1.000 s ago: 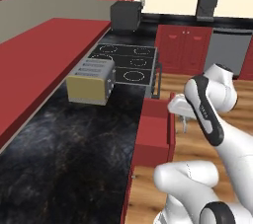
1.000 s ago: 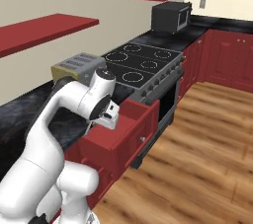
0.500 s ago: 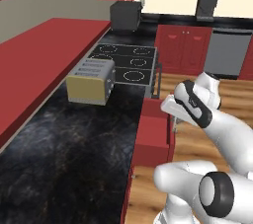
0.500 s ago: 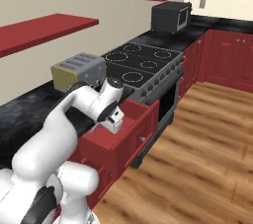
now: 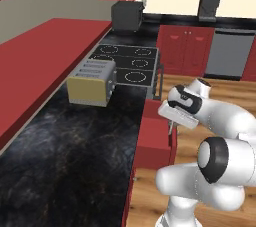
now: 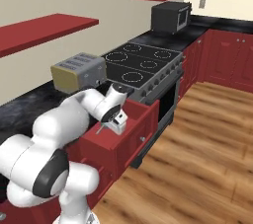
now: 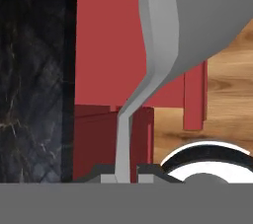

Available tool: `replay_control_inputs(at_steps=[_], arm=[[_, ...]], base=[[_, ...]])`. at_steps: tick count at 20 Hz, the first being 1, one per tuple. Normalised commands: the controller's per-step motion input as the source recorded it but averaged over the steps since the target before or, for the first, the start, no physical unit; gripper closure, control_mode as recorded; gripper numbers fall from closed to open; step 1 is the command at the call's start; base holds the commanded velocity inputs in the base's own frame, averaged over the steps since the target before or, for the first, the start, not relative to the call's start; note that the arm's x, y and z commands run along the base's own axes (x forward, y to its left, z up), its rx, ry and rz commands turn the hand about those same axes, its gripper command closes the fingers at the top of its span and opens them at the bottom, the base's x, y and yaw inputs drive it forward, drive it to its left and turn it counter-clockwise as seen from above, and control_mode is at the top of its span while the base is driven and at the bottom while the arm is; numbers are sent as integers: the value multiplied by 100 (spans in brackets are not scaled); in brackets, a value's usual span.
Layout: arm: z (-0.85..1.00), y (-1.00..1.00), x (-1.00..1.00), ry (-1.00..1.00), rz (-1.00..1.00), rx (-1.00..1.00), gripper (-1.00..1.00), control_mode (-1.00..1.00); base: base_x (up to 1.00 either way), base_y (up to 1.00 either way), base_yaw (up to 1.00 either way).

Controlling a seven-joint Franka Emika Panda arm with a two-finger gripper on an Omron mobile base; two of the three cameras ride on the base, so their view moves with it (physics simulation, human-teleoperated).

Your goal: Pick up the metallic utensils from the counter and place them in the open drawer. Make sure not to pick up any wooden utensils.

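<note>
You are looking at a black marbled worktop (image 5: 65, 156) running along the left of the left base view, with a red shelf (image 5: 45, 56) above it along the wall. A tan toaster (image 5: 92, 79) stands on that worktop, just beside a black stovetop (image 5: 130, 63) that lies farther back. A dark microwave (image 5: 127, 15) sits at the far end.

Moving right, the open drawer (image 5: 156, 136) juts out from the worktop edge over the wooden floor (image 5: 200, 83), its flat red front panel (image 6: 146, 124) facing the room in the right base view.

Your claw (image 7: 125, 173) hangs over the open drawer, near its front end. In the hand view its two dark tips are pressed nearly together on the thin handle of a silvery-grey metallic spoon (image 7: 163, 30). The handle rises from between the tips, bends, and widens into the bowl, which looms large at the top right of that view. In the right base view the spoon (image 6: 101, 129) shows as a thin sliver hanging below the hand, just above the drawer's rim. You cannot tell from these views whether it touches the drawer.

Behind the spoon in the hand view you see the worktop (image 7: 32, 70) at left, the red drawer (image 7: 106, 45) in the middle and the floor (image 7: 230, 94) at right.
</note>
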Motion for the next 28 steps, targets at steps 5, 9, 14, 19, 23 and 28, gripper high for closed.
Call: replay_control_inputs(at_steps=[5,9,14,19,23,28], arm=[[-46,-10,52,1,0,0,100,-100],[-46,-19,55,0,0,2,100,-100],[-53,-13,60,3,0,1,100,-100],[-48,-11,47,0,0,0,100,-100],[-49,-21,37,2,0,0,100,-100],[-55,-24,38,7,0,0,100,-100]], base=[[0,0,0],[0,0,0],[0,0,0],[0,0,0],[0,0,0],[0,0,0]])
